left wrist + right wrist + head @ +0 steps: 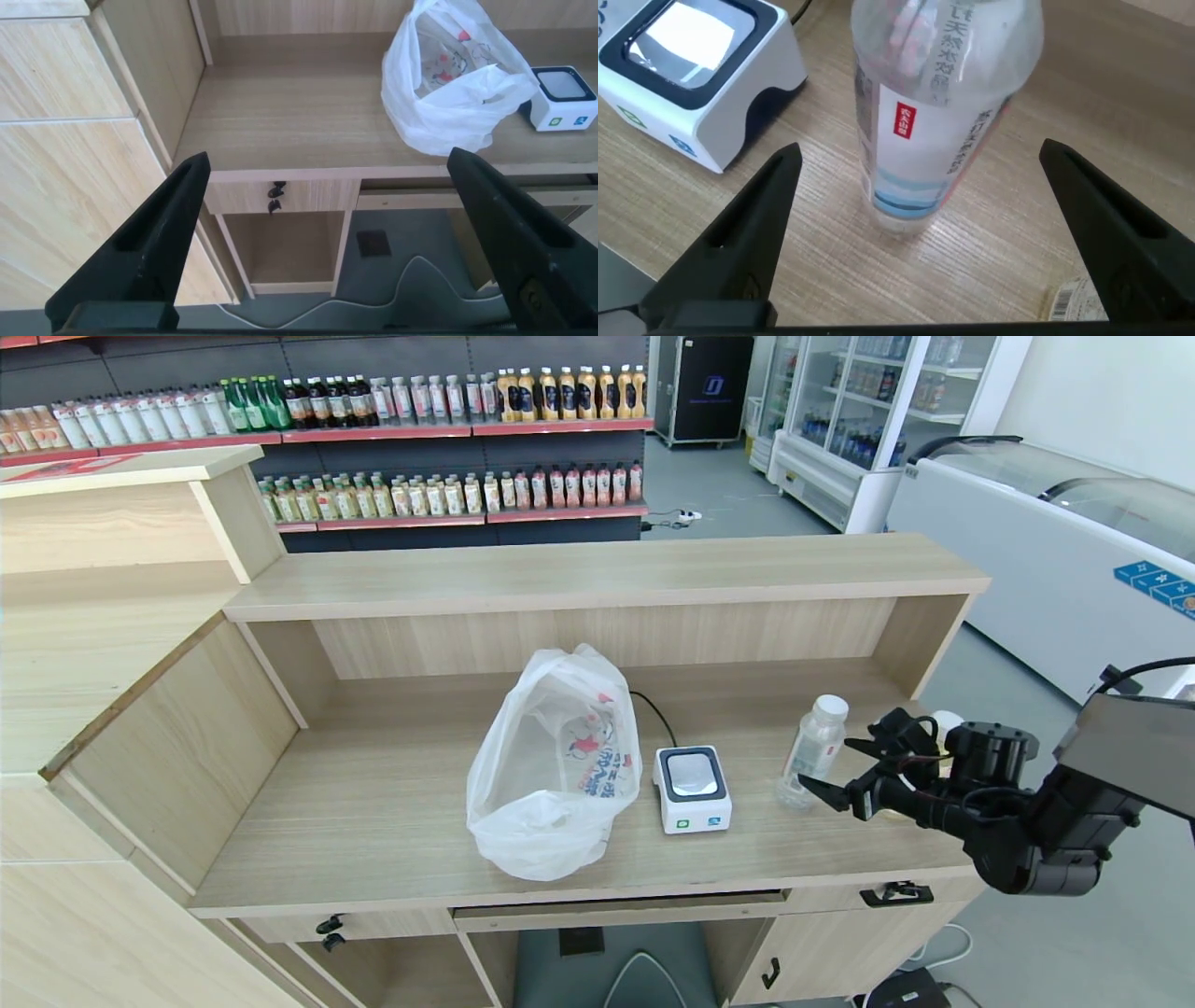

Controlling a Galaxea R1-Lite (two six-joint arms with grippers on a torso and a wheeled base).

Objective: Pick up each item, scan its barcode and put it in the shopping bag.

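Right gripper (826, 762) is gaping wide, gripping nothing; I am aiming to straddle the bottle (814, 737) at its 3 o'clock, mid-body, before closing.

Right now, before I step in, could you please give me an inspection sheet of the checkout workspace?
Surface: light wooden counter with a raised back ledge.
Job's things: white plastic shopping bag, open and slumped, left of the small white barcode scanner; clear plastic bottle with white cap, upright, right of the scanner.
Clutter: white-topped object partly hidden behind the right arm, cannot identify.
Grippers: right gripper open, facing the bottle, not touching; left gripper open, high in front of the counter's edge.
Cables: black scanner cable running behind the bag.
Surroundings: shelves of bottled drinks, glass-door fridge, chest freezers.
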